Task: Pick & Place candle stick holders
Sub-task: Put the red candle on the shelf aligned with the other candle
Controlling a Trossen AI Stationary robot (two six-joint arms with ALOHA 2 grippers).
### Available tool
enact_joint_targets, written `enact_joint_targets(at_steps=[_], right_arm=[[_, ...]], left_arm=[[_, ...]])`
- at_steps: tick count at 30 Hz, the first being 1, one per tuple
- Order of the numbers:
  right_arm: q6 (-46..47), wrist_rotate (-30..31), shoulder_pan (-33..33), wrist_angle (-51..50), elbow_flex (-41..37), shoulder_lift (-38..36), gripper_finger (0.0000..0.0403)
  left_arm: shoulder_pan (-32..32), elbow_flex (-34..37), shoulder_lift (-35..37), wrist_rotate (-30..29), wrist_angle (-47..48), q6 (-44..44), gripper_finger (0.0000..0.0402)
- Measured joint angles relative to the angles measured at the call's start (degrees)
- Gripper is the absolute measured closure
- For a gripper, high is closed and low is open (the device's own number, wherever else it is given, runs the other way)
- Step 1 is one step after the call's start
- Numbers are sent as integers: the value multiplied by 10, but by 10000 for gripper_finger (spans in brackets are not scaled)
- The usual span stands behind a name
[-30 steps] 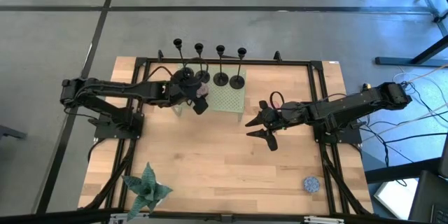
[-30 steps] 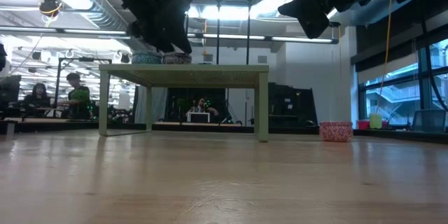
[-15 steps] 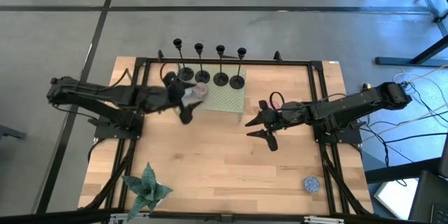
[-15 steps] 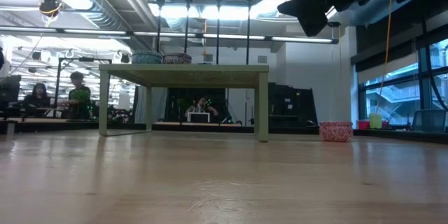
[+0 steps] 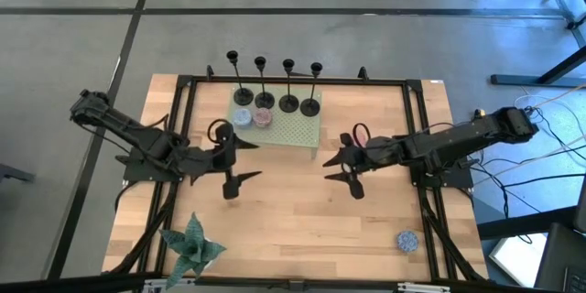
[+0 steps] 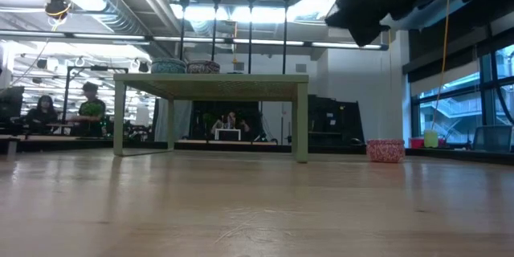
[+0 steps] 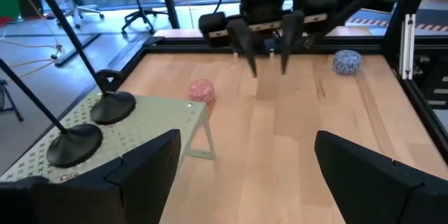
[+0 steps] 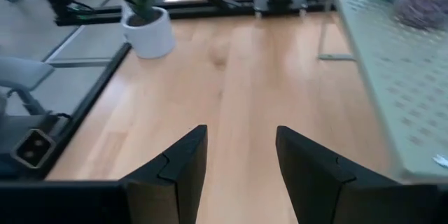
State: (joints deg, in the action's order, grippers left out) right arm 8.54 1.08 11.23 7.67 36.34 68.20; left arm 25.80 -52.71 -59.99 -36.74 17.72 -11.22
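Left claw [image 5: 234, 163] pulled back off green stand [image 5: 295, 129], released, right claw [image 5: 341, 167] parted, empty

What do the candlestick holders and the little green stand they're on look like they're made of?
Candlestick holders: probably metal, matte black, judging by the very thin stems and flat round bases. Green stand: likely painted sheet metal, given its thin perforated top and slim legs; plastic is possible.

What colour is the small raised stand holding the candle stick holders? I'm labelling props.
Pale green, with a dotted perforated top: the stand shows best in the high view, candle stick holders along its far edge.
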Motion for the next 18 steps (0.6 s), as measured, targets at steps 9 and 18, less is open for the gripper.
enact_joint_targets(at_steps=[9, 18], right_arm=[[-37, -54, -45, -9, 0, 0, 227], [-210, -57, -55, 25, 0, 0, 235]], left_arm=[[12, 0, 0, -33, 1, -2, 74], [12, 0, 0, -33, 1, -2, 74]])
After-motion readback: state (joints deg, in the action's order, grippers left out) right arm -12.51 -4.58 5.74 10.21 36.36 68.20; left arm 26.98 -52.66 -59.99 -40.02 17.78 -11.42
